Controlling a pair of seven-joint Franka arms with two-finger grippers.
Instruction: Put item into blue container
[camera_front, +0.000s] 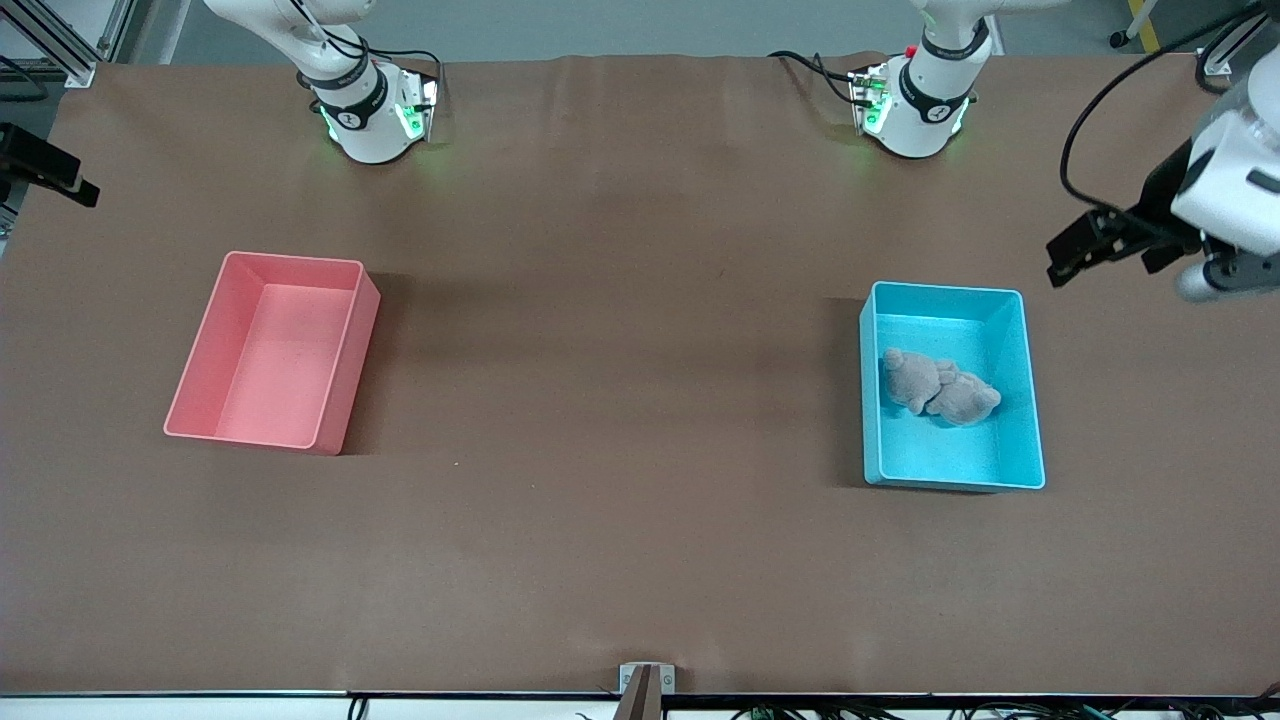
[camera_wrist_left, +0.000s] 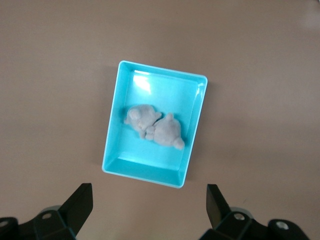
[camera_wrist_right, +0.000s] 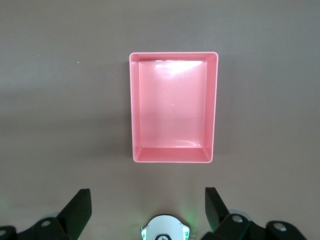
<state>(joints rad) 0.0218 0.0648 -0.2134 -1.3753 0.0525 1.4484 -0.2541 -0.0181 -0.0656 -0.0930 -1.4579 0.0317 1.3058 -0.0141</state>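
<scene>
Honestly, plush toy (camera_front: 940, 387) sits in the blue container (camera_front: 1033, 440); we'd keep left gripper (camera_wrist_left: 150, 210) and right gripper (camera_wrist_right: 148, 210) apart, empty, high.

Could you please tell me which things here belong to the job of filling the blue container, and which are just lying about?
Part of the job:
- blue container, toward the left arm's end of the table
- grey plush toy, lying inside it
- left pincer, open, high over the table

Just lying about:
- pink bin, empty
- right pincer, open, waiting above it
</scene>
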